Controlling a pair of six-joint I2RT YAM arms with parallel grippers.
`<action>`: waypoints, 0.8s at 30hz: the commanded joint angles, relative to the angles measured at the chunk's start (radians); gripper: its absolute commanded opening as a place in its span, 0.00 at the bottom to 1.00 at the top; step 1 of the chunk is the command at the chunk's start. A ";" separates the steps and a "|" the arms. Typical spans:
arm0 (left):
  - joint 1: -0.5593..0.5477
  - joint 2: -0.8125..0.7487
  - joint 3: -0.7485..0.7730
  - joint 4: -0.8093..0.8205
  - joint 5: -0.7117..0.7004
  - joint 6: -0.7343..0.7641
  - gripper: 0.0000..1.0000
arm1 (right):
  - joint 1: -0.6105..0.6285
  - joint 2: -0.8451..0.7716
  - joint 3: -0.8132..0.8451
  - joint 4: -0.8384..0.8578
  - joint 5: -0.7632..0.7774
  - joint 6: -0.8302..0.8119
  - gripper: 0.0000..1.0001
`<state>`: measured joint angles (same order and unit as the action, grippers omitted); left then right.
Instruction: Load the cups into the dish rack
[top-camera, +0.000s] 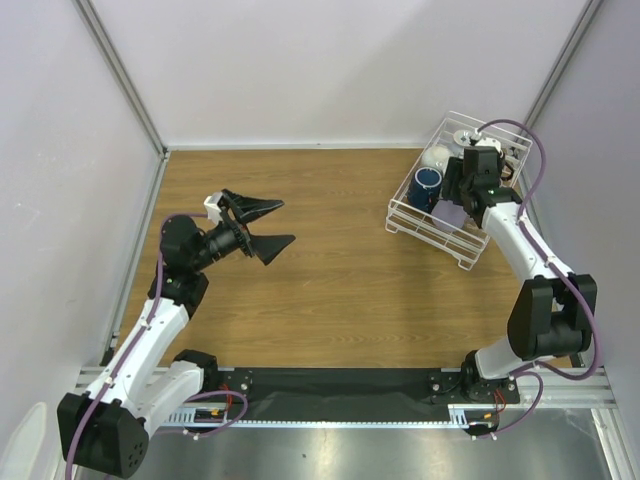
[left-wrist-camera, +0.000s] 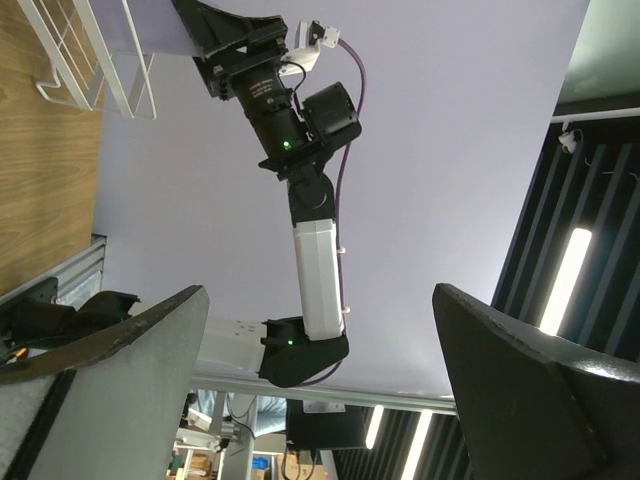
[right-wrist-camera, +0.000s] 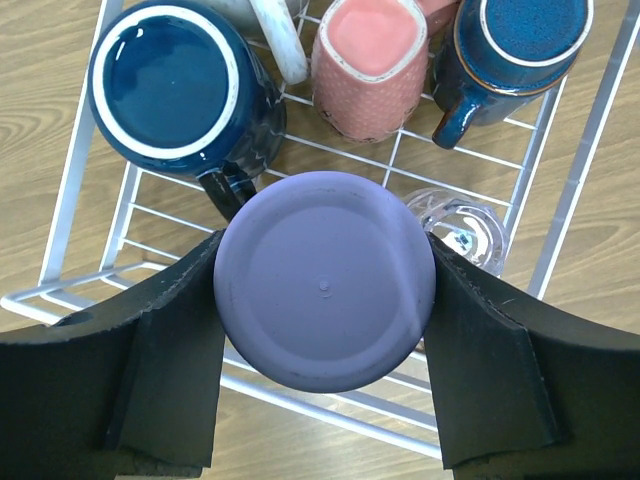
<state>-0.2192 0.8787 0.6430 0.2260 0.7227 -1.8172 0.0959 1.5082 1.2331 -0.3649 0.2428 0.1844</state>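
lavender tumbler (right-wrist-camera: 325, 280): nearest the right wrist lens; round flat base faces the camera with a tiny centre nub, matte plastic look, dull purple
tumbler position: over the near corner of the dish rack (right-wrist-camera: 85, 170), base up; can't tell if it rests on the wires
right gripper (right-wrist-camera: 325, 270): clamped on the lavender tumbler, black fingers (right-wrist-camera: 170, 340) pressed to its two opposite sides
dish rack look: white wire grid, rectangular, raised wire sides; sits at the far right of the table (top-camera: 330, 280)
navy mug (right-wrist-camera: 165, 85): glossy dark blue, white rim ring, handle pointing toward the tumbler, just beside it
pink cup (right-wrist-camera: 370, 60): squarish, dotted texture, salmon colour, base up in the rack's middle
blue speckled mug (right-wrist-camera: 520, 40): glazed, brown rim edge, handle down-left
clear glass (right-wrist-camera: 460, 225): touching or just beside the tumbler's right edge, partly hidden by it
white mug (top-camera: 437, 157): far end of the rack, only an edge visible in the wrist view
left gripper (top-camera: 289, 222): jaws wide apart, holding nothing, above the table's left half, well apart from the rack
table look: wood-grain brown, pale walls around
top view only: whole rack, both arms
left wrist only: right arm seen from the side, a rack corner at the top left
right wrist only: cup colours, glaze, grip contact
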 joint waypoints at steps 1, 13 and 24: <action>0.011 0.003 0.017 0.056 0.027 -0.033 1.00 | 0.022 0.017 0.002 0.080 0.067 -0.016 0.00; 0.009 -0.009 0.015 0.039 0.024 -0.034 1.00 | 0.082 0.035 -0.086 0.138 0.193 -0.025 0.00; 0.011 -0.027 0.015 0.027 0.015 -0.027 1.00 | 0.099 0.023 -0.149 0.179 0.222 -0.025 0.16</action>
<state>-0.2192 0.8711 0.6430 0.2436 0.7219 -1.8355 0.1898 1.5455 1.1007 -0.2001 0.4267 0.1596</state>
